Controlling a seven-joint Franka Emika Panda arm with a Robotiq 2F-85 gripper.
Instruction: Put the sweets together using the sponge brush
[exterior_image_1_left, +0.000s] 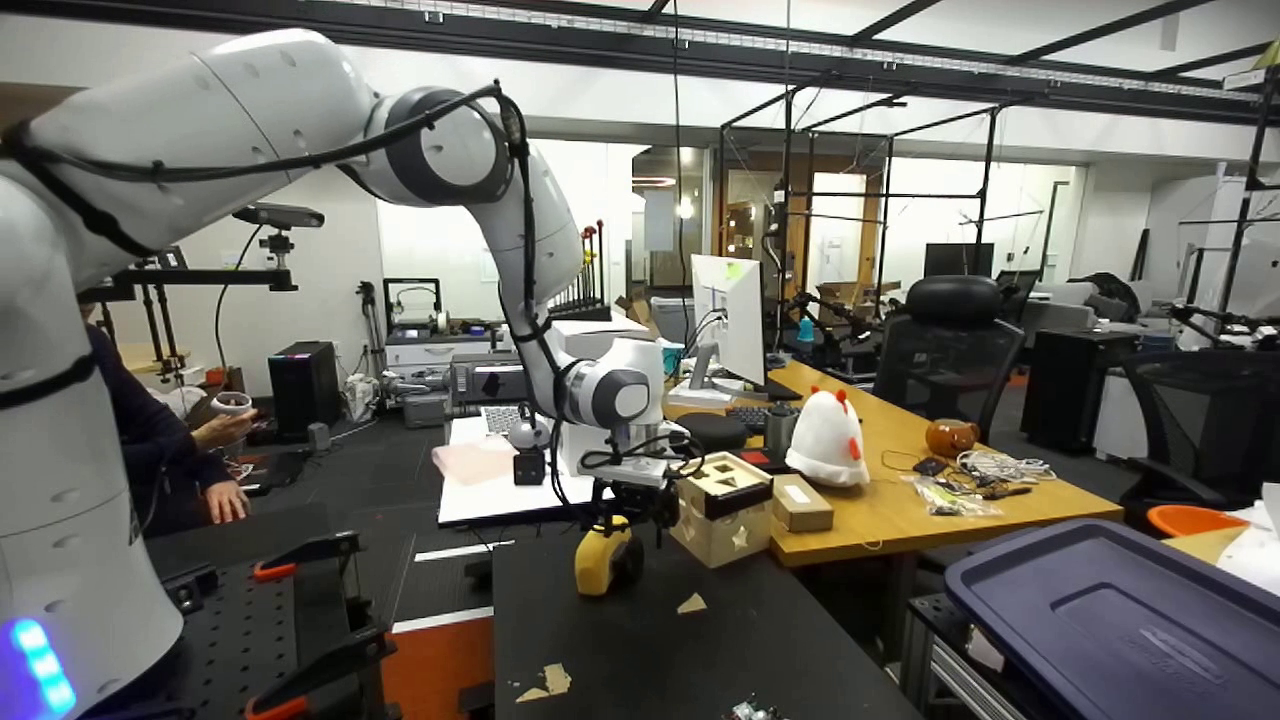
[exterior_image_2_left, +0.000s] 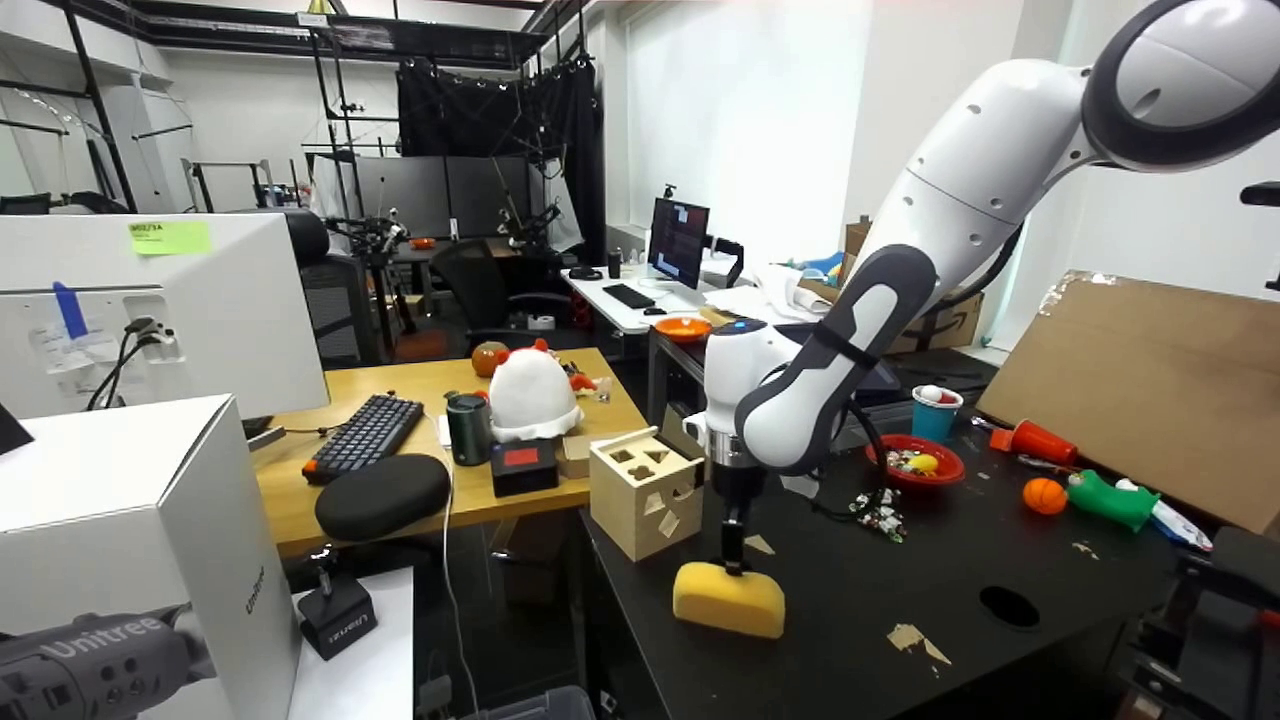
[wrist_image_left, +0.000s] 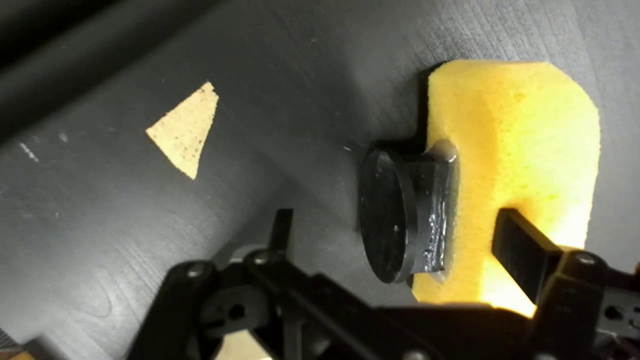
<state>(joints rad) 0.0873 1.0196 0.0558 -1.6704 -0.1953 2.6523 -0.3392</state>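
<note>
The sponge brush, a yellow block with a black disc-ended handle, lies on its side on the black table. Above it, my gripper points down with its jaws wide apart. In the wrist view the handle shows between the two fingers, and the right finger overlaps the yellow sponge. Whether either finger touches the brush, I cannot tell. Small whitish pieces with coloured specks, apparently the sweets, lie loosely clustered farther along the table. Their edge just enters the bottom of an exterior view.
A wooden box with shaped holes stands close beside the gripper. Flat tan patches mark the tabletop. Beyond the sweets are a red bowl with small items, a blue cup, an orange ball and a table hole.
</note>
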